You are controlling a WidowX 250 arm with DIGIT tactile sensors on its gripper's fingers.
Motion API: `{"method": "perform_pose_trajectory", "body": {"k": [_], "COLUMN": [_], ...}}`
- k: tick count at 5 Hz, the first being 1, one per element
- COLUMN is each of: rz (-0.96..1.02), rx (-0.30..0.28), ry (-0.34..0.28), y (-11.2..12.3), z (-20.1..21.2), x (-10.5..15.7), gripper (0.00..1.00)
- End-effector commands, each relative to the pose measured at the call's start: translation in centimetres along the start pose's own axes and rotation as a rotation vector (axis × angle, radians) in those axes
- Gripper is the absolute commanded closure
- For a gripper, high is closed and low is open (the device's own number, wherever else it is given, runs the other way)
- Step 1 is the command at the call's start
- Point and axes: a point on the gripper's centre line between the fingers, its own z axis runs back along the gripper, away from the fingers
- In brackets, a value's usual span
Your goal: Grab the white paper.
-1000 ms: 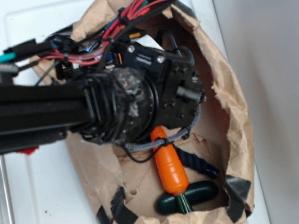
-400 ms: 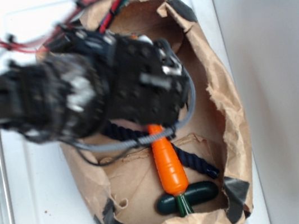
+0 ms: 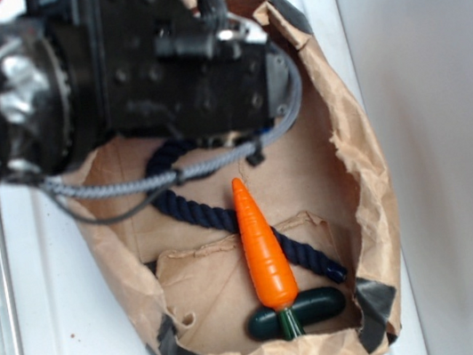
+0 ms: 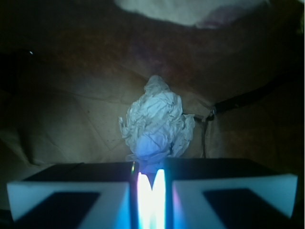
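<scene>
The white paper [image 4: 155, 124], a crumpled off-white wad, fills the middle of the wrist view. Its near end is pinched in the narrow slit between my gripper's [image 4: 151, 168] two fingers, and the rest sticks out beyond the tips. The brown bag floor lies behind it. The gripper is shut on the wad. In the exterior view the black arm [image 3: 175, 70] hangs large over the top of the bag and hides both the fingers and the paper.
A large brown paper bag [image 3: 360, 149] lies open on the white surface. Inside it are an orange carrot [image 3: 264, 250], a dark green piece [image 3: 298, 312] at the carrot's base and a navy rope [image 3: 196, 206]. Metal rails run along the left edge.
The arm has risen toward the camera and shifted to the top of the frame. This has uncovered the carrot's tip and more of the rope.
</scene>
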Motion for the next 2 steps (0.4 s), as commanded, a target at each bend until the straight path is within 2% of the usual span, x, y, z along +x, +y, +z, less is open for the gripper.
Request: {"method": "perform_pose_trajectory", "body": {"k": [1,2], "rz": [0.106,0.134], "rx": [0.039,0.018], "ry": [-0.021,-0.047], "y": [1.53,2.2], "z": [-0.74,-1.67], "x": [1.51,1.65], "gripper": [0.0,0.0]}}
